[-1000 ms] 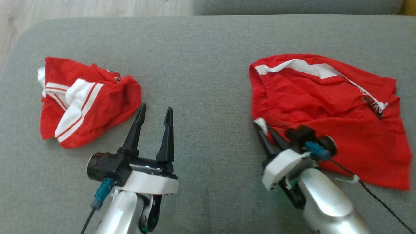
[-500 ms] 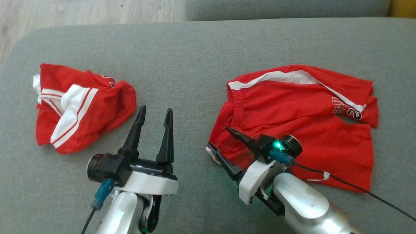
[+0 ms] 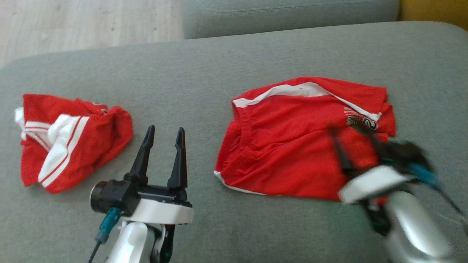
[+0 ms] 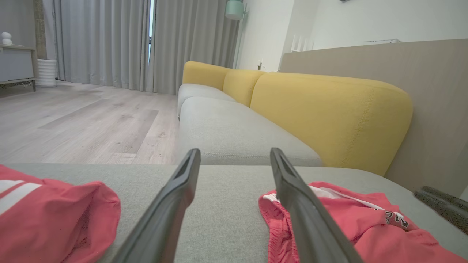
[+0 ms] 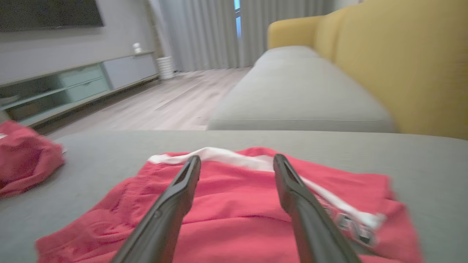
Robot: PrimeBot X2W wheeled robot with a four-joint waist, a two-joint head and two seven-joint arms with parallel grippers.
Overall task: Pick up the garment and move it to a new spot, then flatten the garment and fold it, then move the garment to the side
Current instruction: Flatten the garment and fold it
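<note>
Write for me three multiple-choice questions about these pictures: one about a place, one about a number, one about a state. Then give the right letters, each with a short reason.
1. Where does the crumpled garment lie, as seen from the left gripper?
A. To the robot's left of it.
B. Between its jaws.
C. Hanging in the air.

2. How many red garments lie on the grey cushion?
A. One.
B. Two.
C. Four.

3. How do the jaws of the right gripper stand?
A. Shut on cloth.
B. Shut on nothing.
C. Apart, above the spread garment.

Answers:
1 A: the head view shows it left of that gripper and apart from it.
2 B: one is crumpled, one is spread out.
3 C: the right wrist view shows a gap between them, with red cloth beyond.
</note>
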